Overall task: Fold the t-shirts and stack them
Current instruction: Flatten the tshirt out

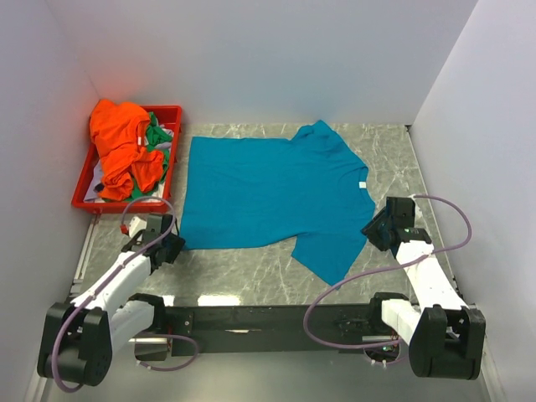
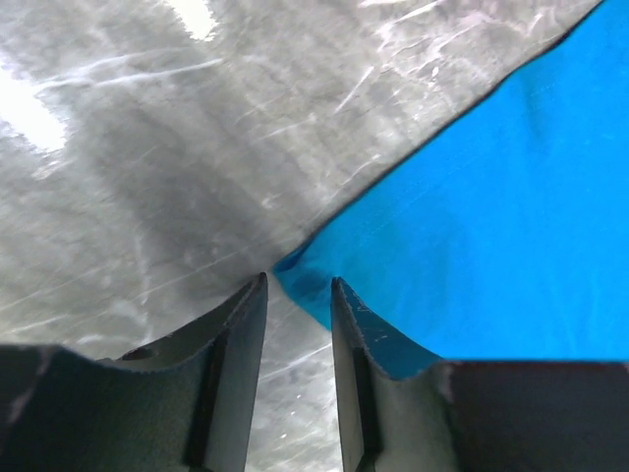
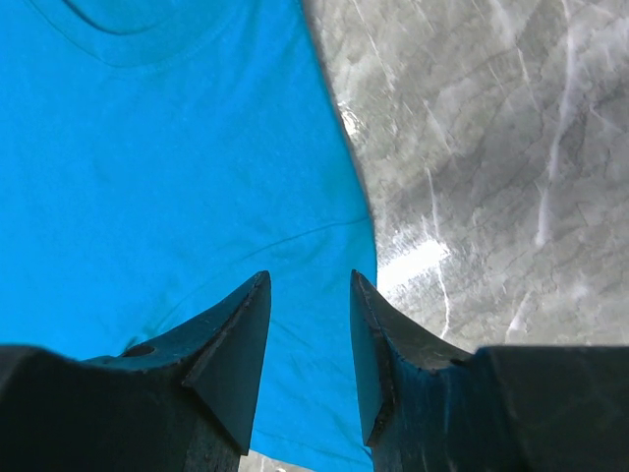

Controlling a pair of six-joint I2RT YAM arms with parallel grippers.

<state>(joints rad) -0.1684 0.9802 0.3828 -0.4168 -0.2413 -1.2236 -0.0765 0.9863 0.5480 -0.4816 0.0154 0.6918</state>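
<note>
- Teal-blue t-shirt [image 1: 268,197] lies spread flat on the marble table [image 1: 251,272].
- Left gripper [image 2: 298,280], jaws parted, straddles its near hem corner.
- Right gripper [image 3: 310,275], jaws parted, hangs over its shoulder edge.
- Orange t-shirt [image 1: 121,138] and green t-shirt [image 1: 157,138] sit heaped in the red tray [image 1: 164,109].

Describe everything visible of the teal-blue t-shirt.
The teal-blue t-shirt is plain, soft-looking cloth. It lies spread flat and unfolded on the grey marbled table, hem to the left and collar to the right, where a small white tag shows. One short sleeve points far, the other near. Its near hem corner lies between the open fingers of the left gripper. The right gripper is open over the cloth near its collar-end edge. Neither grips it.
</note>
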